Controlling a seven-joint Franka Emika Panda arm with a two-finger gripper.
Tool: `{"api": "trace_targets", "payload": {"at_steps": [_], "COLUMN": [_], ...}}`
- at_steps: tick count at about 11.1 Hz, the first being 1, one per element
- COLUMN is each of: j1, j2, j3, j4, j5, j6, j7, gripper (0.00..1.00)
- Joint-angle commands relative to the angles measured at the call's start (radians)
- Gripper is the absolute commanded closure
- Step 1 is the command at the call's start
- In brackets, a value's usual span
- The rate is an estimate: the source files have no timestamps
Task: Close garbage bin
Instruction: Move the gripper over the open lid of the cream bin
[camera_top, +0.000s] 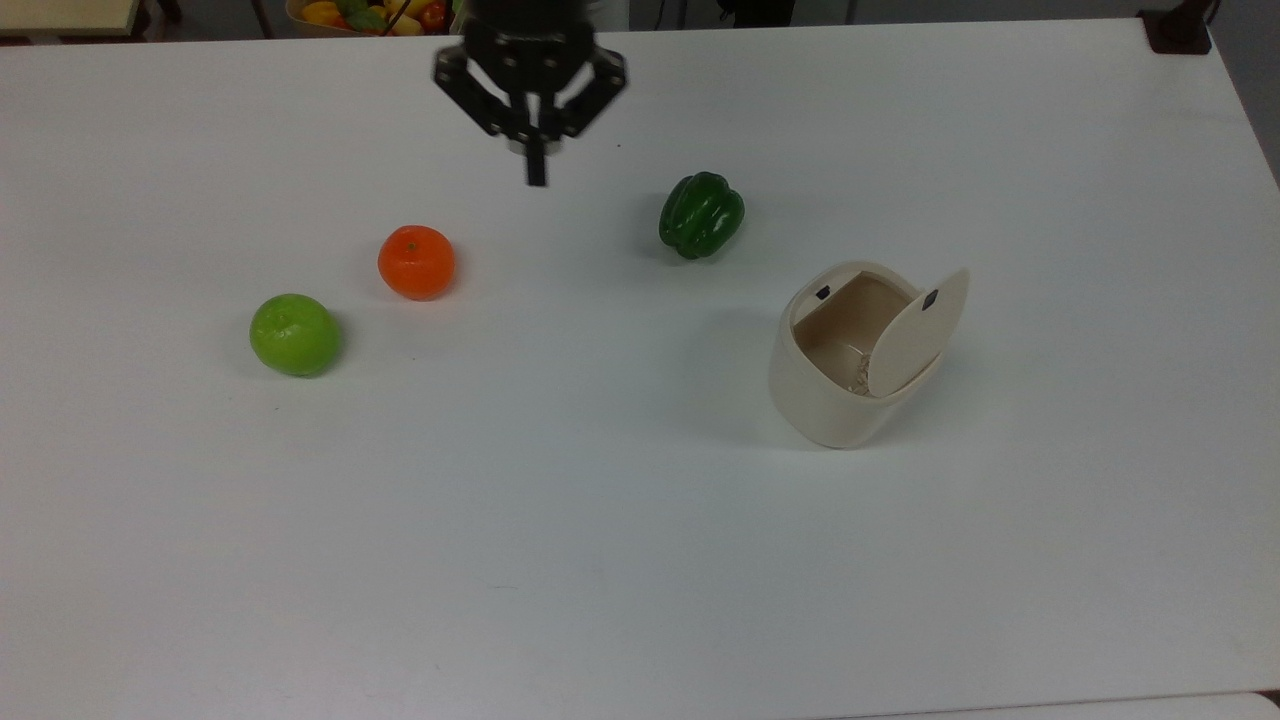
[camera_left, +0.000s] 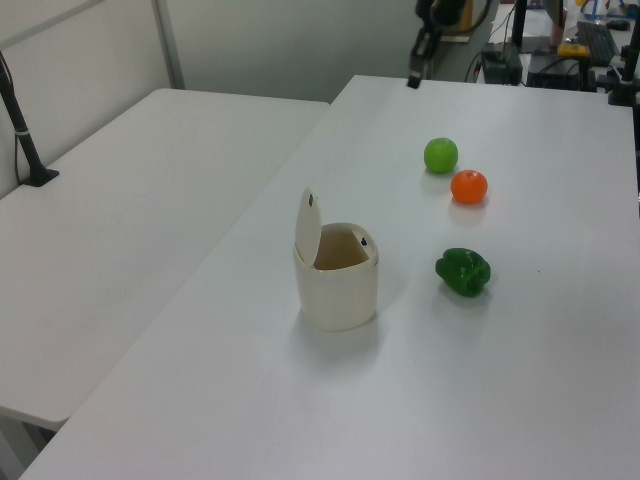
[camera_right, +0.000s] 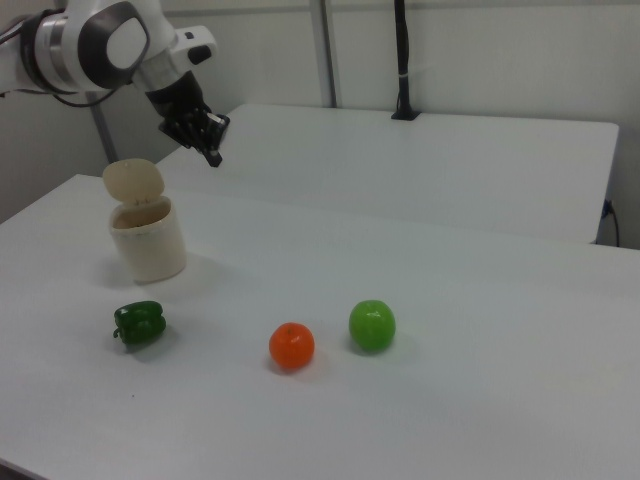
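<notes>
While the garbage bin (camera_top: 835, 385) sits on the white table (camera_top: 600, 560) toward the top view's right with its lid (camera_top: 915, 330) standing up on the hinge, we can see straight into the cream body, so it's plainly open. A small black mark shows on the lid and another on the rim. Our gripper (camera_top: 536, 170) hangs above the table near the top view's far edge, well apart from the bin, with its two fingers pressed together on nothing. Between it and the bin lies a green pepper (camera_top: 701, 214), near the bin but not touching. Off to the top view's left we've got an orange (camera_top: 416, 262) and a green apple (camera_top: 295, 334) just beside each other.
</notes>
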Motion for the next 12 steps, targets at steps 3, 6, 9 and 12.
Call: {"api": "trace_targets", "payload": {"at_steps": [3, 6, 9, 12], "j1": [0.172, 0.240, 0.298, 0.335], "j2": [0.082, 0.157, 0.193, 0.228], "j3": [-0.007, -0.007, -0.007, -0.006], "j4": [-0.011, -0.011, -0.011, -0.011], "j5": [0.024, 0.048, 0.047, 0.045], "j6": [0.318, 0.539, 0.691, 0.736], "j7": [0.015, 0.020, 0.019, 0.019], "gripper": [1.00, 1.00, 1.00, 1.00]}}
